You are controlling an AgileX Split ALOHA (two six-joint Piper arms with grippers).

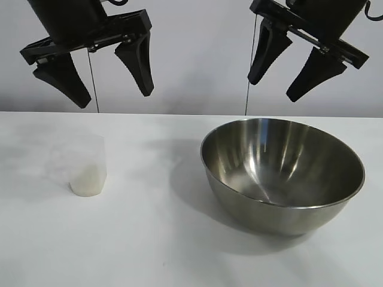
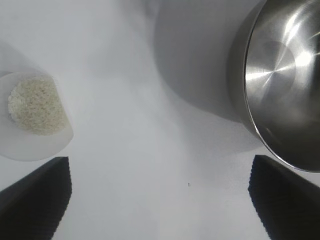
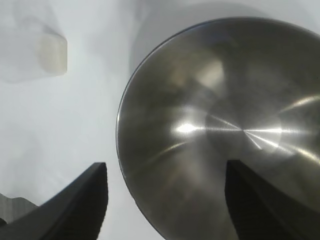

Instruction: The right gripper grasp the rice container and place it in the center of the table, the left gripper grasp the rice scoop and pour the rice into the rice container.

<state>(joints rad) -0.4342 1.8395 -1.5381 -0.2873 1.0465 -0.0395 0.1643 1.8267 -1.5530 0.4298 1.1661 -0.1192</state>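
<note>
The rice container (image 1: 282, 172) is a wide shiny steel bowl, empty, standing on the white table (image 1: 155, 239) right of the middle. The rice scoop (image 1: 88, 166), a small translucent cup, stands upright at the left with rice (image 2: 35, 105) heaped in its bottom. My left gripper (image 1: 115, 98) hangs open well above the table, over the gap between the scoop and the bowl, with nothing between its fingers. My right gripper (image 1: 273, 91) also hangs open, high over the bowl's left rim. In the right wrist view one finger (image 3: 85, 205) is over bare table and the other over the bowl's inside (image 3: 225, 115).
A plain pale wall runs behind the table's far edge. Two thin cables hang down behind the grippers. In the left wrist view the scoop (image 2: 35, 120) and the bowl (image 2: 285, 75) lie to either side of the gripper (image 2: 159, 165), with bare tabletop between them.
</note>
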